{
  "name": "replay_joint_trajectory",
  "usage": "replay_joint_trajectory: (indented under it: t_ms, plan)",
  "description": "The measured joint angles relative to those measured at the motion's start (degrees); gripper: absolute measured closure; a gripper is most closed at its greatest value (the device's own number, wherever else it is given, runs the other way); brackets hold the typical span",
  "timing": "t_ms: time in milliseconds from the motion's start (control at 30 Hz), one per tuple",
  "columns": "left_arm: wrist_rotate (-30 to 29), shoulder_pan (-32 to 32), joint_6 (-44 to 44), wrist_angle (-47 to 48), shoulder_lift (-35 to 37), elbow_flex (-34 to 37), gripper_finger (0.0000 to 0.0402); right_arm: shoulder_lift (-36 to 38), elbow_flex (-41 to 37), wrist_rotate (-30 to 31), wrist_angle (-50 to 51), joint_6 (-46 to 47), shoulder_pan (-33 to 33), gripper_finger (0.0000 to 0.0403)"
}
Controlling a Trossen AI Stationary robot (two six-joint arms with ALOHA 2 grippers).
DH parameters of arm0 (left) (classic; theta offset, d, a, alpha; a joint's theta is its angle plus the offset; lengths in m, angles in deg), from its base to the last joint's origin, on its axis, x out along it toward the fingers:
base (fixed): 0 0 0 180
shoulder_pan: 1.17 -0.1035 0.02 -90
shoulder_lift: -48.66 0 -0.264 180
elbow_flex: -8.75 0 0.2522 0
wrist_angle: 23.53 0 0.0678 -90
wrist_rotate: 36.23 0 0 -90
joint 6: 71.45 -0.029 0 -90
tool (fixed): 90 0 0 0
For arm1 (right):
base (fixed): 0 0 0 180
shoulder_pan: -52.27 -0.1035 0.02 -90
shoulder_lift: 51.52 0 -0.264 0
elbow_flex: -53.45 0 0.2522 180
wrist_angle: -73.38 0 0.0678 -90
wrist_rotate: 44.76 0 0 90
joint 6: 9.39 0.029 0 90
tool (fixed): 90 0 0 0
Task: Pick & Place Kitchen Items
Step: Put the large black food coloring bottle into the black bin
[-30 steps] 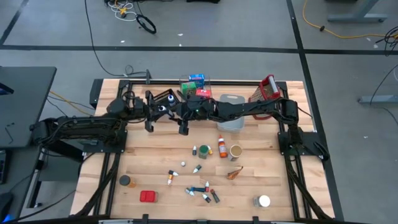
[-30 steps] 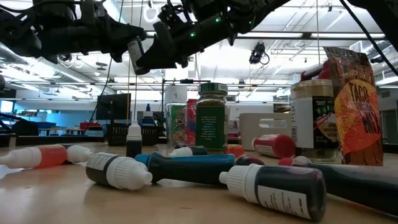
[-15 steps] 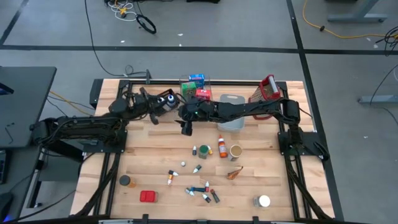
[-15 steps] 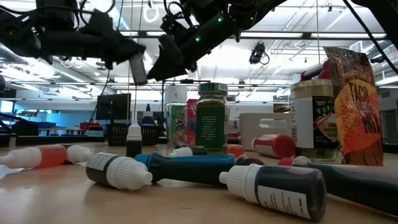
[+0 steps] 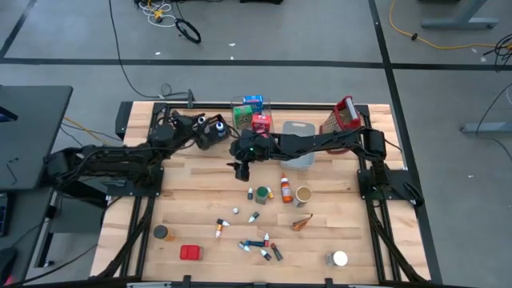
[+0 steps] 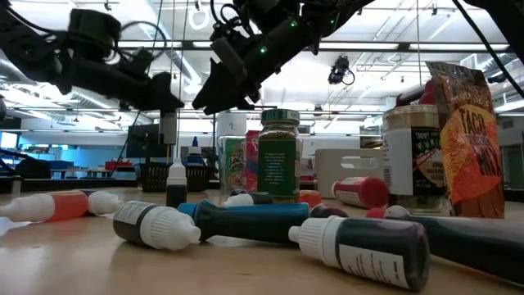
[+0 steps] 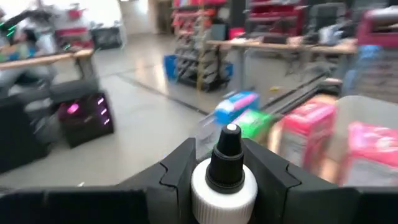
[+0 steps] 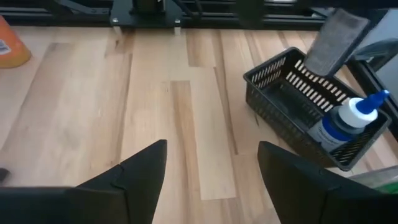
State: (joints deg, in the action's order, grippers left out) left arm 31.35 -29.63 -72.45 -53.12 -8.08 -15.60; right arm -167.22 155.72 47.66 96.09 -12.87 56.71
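My left gripper (image 7: 227, 163) is shut on a small bottle (image 7: 225, 177) with a white shoulder and a dark cap. It holds the bottle at the table's far left, over a black slatted basket (image 8: 292, 106); the high view shows the gripper (image 5: 210, 128) there. In the right wrist view a bottle with a blue tip (image 8: 351, 121) shows within the basket's outline; whether it is the held one I cannot tell. My right gripper (image 5: 242, 170) (image 8: 211, 171) hangs open over bare wood, right of the basket. Other kitchen items (image 5: 262, 194) lie scattered toward the near edge. My left gripper pinches the bottle between its two fingers at the white shoulder (image 7: 205, 196), just below the cap. The fingers lie level and come from the table's left. The bottle stands upright with its cap up, lifted clear of the table; the fingers hide its lower body.
A clear bin (image 5: 252, 112) with red, green and blue boxes stands at the far edge, right of the basket. Beside it are a grey-blue tray (image 5: 298, 140) and a grater with a red handle (image 5: 342, 116). Small bottles, jars and a red box (image 5: 190, 253) lie nearer.
My left gripper has carried the bottle toward the table's far edge, to the black basket, and has swung round from pointing right until it points more toward the far side. My right gripper has tipped down slightly in place, its fingers wider apart.
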Motion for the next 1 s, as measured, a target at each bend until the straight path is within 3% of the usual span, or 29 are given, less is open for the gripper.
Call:
replay_joint_trajectory:
  t_ms: [267, 700, 1000]
  plan:
    - [3.49, -5.13, 2.56, -13.56, -13.26, -0.02, 0.0281, -0.02, 0.0, -2.0, -0.17, -0.03, -0.96, 0.014]
    - [4.65, -6.63, 2.68, -33.03, -33.57, -0.04, 0.0281, -0.04, 0.0, -8.0, -0.42, -2.56, -1.37, 0.014]
    - [4.0, -6.63, 3.59, -34.19, -40.96, -3.2, 0.0281, -0.07, 0.0, -11.01, -1.1, -3.19, -1.35, 0.014]
